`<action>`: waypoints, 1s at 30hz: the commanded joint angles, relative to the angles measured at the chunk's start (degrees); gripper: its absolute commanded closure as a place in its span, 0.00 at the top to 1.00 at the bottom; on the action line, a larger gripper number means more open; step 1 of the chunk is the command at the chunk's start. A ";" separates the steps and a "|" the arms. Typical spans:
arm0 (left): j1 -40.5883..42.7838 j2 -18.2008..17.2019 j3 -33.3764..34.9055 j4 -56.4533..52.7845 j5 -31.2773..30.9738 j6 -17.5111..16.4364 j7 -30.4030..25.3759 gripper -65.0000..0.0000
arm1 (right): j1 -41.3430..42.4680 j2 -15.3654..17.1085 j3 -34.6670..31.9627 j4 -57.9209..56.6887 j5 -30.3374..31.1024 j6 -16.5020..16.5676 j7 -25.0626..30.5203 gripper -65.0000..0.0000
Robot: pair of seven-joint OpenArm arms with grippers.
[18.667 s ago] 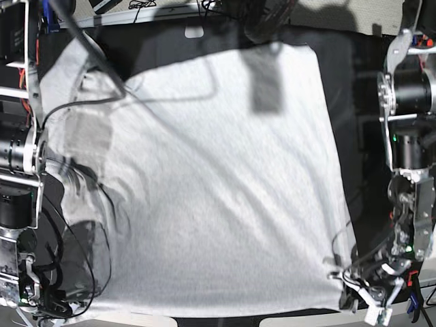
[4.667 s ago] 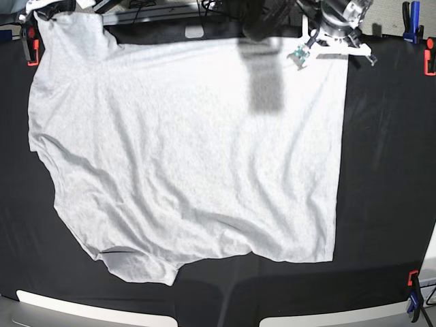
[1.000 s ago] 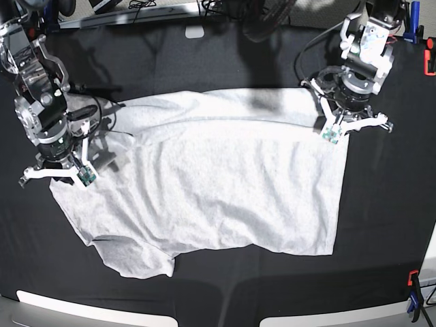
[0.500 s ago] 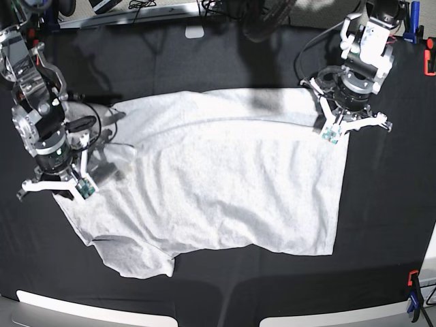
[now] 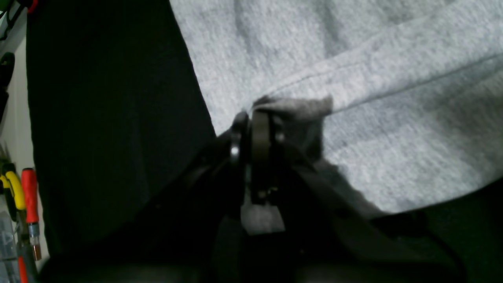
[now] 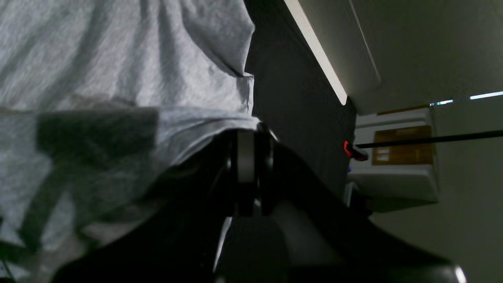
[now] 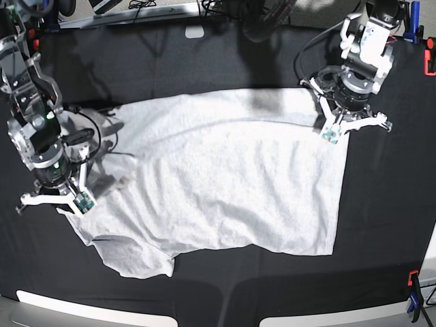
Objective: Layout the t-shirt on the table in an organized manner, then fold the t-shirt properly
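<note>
Dragged further down the black cloth since half a second ago, the shirt's sleeve-side edge now sits lower, while the opposite corner has barely shifted. The t-shirt [image 7: 225, 177] lies across the middle of the table [image 7: 381, 225], its far portion doubled over toward the near hem, so a folded band runs along its upper edge. The near hem is uneven, with a loose flap hanging toward the table's front edge on the right arm's side.

The right gripper [image 7: 58, 197] is clenched on the folded edge at that side of the shirt; its wrist view shows the jaws pressed together with grey fabric [image 6: 118, 78] bunched over them. The left gripper [image 7: 344, 126] is likewise clamped on the shirt's other folded corner, and its wrist view shows cloth [image 5: 353, 78] pinched right at the closed tips [image 5: 253, 129].

Judging by this, the fold across the shirt is in progress: the right arm is carrying its edge toward the near hem faster than the left, which leaves the fold line slanted. For a tidy result the left side likely needs to follow, otherwise the layers may end up skewed. Wrinkles fan out from the right gripper across the cloth. Red and blue clamps [image 7: 413, 300] stand at the table's edge, well apart from the shirt.
</note>
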 commanded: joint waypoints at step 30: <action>-0.48 -0.31 -0.28 0.79 4.15 0.66 -0.39 0.00 | 1.42 -12.07 0.66 -8.94 -5.77 -6.62 4.83 0.00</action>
